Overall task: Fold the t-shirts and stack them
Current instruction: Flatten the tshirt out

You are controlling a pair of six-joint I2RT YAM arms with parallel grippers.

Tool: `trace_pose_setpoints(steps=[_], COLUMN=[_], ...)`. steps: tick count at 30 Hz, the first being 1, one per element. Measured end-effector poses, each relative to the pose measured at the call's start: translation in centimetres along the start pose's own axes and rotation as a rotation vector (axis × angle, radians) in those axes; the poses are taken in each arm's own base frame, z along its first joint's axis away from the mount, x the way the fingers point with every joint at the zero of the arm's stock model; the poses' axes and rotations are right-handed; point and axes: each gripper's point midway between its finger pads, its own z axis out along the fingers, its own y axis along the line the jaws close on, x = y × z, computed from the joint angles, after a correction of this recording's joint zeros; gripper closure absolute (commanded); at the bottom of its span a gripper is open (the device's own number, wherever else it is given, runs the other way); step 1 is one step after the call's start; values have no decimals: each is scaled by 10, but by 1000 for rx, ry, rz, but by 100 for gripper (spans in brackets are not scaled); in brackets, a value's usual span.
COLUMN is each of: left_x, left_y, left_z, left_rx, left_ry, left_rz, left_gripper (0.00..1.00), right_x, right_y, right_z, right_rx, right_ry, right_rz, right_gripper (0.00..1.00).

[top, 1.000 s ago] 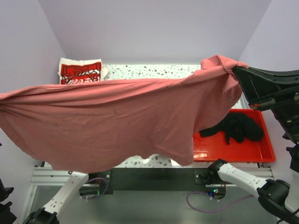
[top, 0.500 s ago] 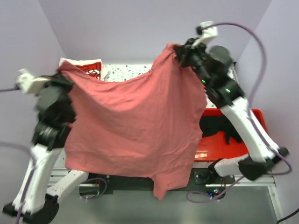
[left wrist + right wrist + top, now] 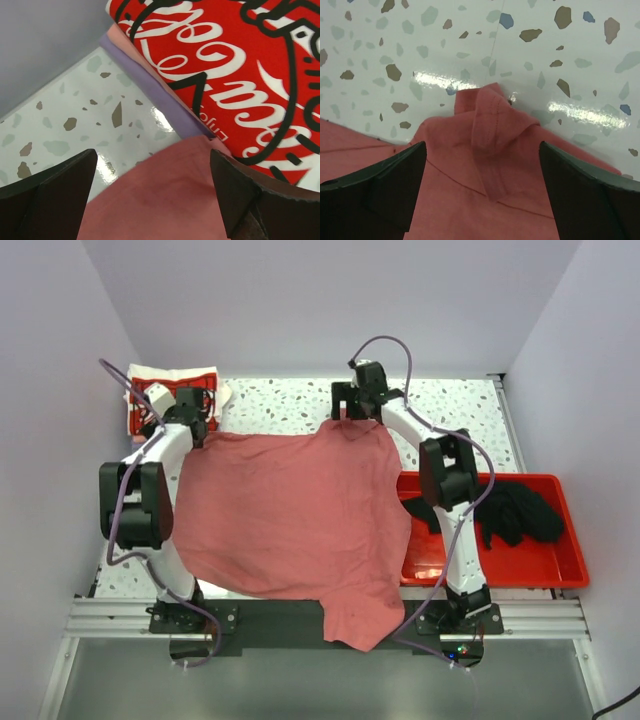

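Both arms are stretching out over the table (image 3: 280,395), and the dusty-red t-shirt (image 3: 290,510) is lying spread flat below them. The left gripper (image 3: 186,412) is hovering over one far corner of the cloth, jaws standing wide apart and clamping nothing. The corner is showing right between and just under its tips. Just off that hand's outer side, the folded Coca-Cola shirt (image 3: 225,65) is sitting on its stack, its edge almost touching the red corner.

The right gripper (image 3: 356,408) is doing the same over the other far corner, jaws spread and nothing pinched. Directly below it a small puckered flap with a stitched hem is poking up off the speckled top.

So the far edge of the shirt is running straight from one hand to the other. The rest of the cloth is trailing back from both hands toward the arm bases, and that looks like the long axis. One tail is drooping over the near table edge on the right arm's side. I cannot tell which end the collar is at.

The right hand is sitting lower than the left, and both have just let go of the cloth, so the next move is probably both drawing away.

Off the right gripper's outer side and back toward its base, a black shirt (image 3: 510,510) is waiting bunched in the red bin (image 3: 570,575).
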Motion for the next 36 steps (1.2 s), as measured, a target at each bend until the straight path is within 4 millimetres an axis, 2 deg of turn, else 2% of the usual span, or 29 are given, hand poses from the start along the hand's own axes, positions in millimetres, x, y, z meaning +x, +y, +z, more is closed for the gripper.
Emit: trace_pose_setpoints(steps=[2,4,7,11,14,17,19,22,24,25,28,36], left_x=[-4,-19,-44,-65,-56,-21,14,60,82,89,104,146], left_y=[-5,-10,-4,8,20,37,50,65,71,73,72,69], left_z=[-6,-22,-56,-96,-114,-124,-131,-135,-136,-136,-136,-118], left_rx=[33,98,202,310,366,411,450,490,503,506,518,466], left_ry=[1,-23,-69,-96,-72,0,64,150,193,209,254,386], left_rz=[-12,-54,-133,-199,-206,-194,-183,-159,-147,-143,-132,-80], left_gripper=[0,0,0,0,0,0,0,0,0,0,0,0], right_x=[1,-12,-33,-54,-53,-26,7,64,98,117,150,191], right_y=[3,9,20,38,50,68,87,114,123,125,121,94], right_z=[-1,-11,-39,-100,-143,-171,-181,-184,-182,-181,-178,-146], right_rx=[-15,-36,-66,-130,-169,-201,-228,-267,-277,-273,-242,-100], right_ry=[14,-15,-70,-135,-169,-155,-109,-7,66,108,187,302], right_rz=[-9,-12,-16,-9,-13,-33,-60,-107,-133,-144,-155,-149], right_gripper=[1,1,1,1,1,1,1,1,1,1,1,1])
